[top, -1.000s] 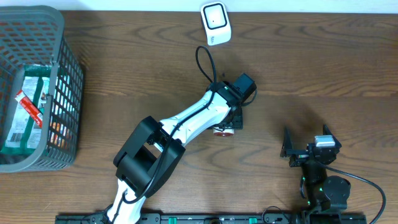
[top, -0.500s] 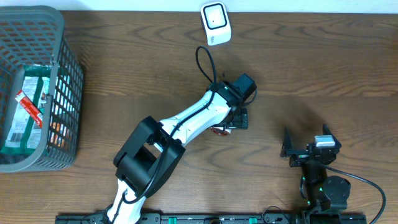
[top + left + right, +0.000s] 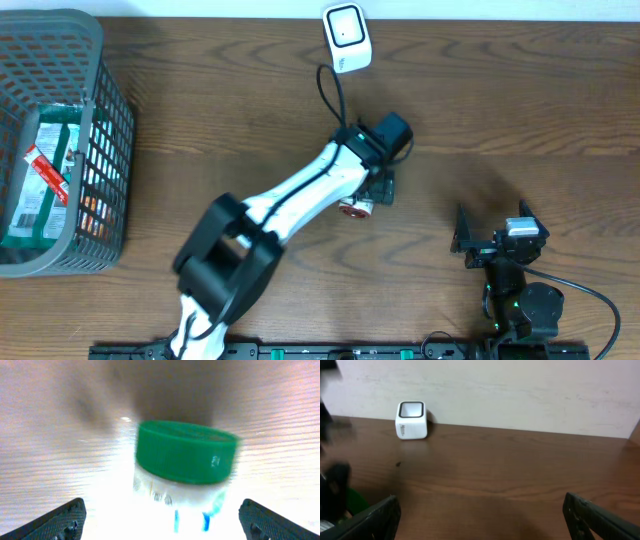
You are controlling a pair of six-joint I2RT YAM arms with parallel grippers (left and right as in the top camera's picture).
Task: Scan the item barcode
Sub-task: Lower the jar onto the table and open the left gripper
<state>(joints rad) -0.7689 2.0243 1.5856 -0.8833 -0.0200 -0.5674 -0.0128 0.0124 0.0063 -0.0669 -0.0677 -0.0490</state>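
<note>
Dark wooden surface [image 3: 520,90], white cube scanner [image 3: 346,37] at twelve o'clock. At centre, the small green-capped clear bottle [image 3: 186,452] sits ungripped between the wide-spread left fingers [image 3: 55,520]. The right fingers [image 3: 365,517], splayed too, are parked at just past three o'clock, probably to stay clear.

My left arm [image 3: 300,185] is white shells between black joints, with a black cable [image 3: 322,92] looping off its wrist. My right arm [image 3: 520,300] is black apart from a pale grey block, a small green light and a thin black lead [image 3: 590,288]. Both wrist cameras show black, ridged fingers [image 3: 65,520].
</note>
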